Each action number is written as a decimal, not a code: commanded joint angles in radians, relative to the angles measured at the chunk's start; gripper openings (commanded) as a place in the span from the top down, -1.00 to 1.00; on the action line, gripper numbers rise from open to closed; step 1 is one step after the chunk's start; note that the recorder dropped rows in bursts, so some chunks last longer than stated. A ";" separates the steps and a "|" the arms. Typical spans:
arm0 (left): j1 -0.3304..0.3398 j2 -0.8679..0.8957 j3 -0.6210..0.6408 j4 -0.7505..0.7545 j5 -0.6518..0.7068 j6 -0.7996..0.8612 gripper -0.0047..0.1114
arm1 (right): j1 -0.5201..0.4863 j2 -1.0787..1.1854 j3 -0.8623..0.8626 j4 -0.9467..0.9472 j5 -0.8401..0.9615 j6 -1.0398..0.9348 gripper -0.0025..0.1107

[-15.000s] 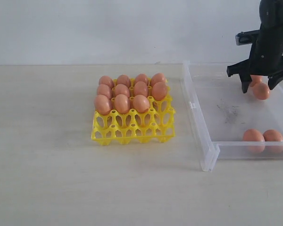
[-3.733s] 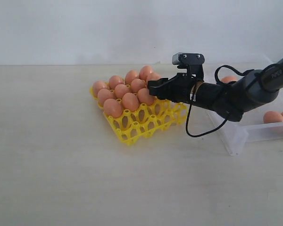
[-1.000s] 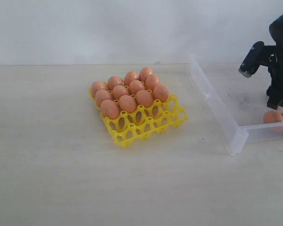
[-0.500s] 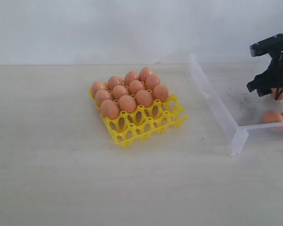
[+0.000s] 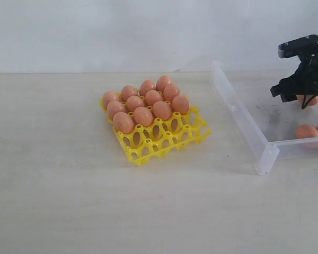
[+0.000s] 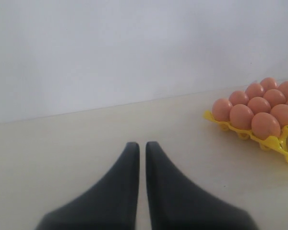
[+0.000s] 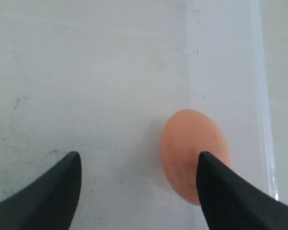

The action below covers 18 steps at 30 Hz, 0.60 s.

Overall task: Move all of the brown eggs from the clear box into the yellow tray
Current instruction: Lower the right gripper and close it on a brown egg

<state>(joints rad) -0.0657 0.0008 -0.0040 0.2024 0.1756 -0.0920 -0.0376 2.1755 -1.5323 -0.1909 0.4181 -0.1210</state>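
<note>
Brown eggs (image 5: pixel 143 103) are seated in the yellow tray (image 5: pixel 164 140); others in the clear box (image 5: pixel 244 124) are cut off by the frame. One egg (image 7: pixel 192 148) is partly hidden by the released right claw (image 7: pixel 139 158); the left claw (image 6: pixel 140 146) is clenched, empty.

The eggs (image 5: pixel 143 115) are matte orange-brown; the tray (image 5: pixel 164 144), an open lattice, bright yellow. The box (image 5: pixel 243 123) is clear, its floor flecked with dark smudges. The tabletop (image 5: pixel 69 185) is pale beige, the wall (image 5: pixel 95 32) whitish. The left tool (image 6: pixel 140 146) and right tool (image 7: pixel 139 160) are black.
</note>
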 commanded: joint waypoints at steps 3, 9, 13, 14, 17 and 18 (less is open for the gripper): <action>-0.005 -0.001 0.004 -0.002 -0.003 -0.005 0.85 | -0.003 0.000 -0.035 0.000 -0.010 -0.142 -0.14; -0.005 -0.001 0.004 -0.002 -0.003 -0.005 0.85 | -0.022 0.043 -0.088 0.003 0.032 -0.097 -0.14; -0.005 -0.001 0.004 -0.002 -0.003 -0.005 0.85 | -0.043 0.063 -0.107 0.003 0.035 -0.050 -0.14; -0.005 -0.001 0.004 -0.002 -0.003 -0.005 0.85 | -0.045 0.063 -0.107 0.003 0.035 -0.048 -0.14; -0.005 -0.001 0.004 -0.002 -0.003 -0.005 0.85 | -0.053 0.067 -0.107 0.003 0.033 -0.048 -0.14; -0.005 -0.001 0.004 -0.002 -0.003 -0.005 0.85 | -0.057 0.069 -0.107 0.003 0.033 -0.045 -0.14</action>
<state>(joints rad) -0.0657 0.0008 -0.0040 0.2024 0.1756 -0.0920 -0.0795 2.2423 -1.6323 -0.1891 0.4530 -0.1742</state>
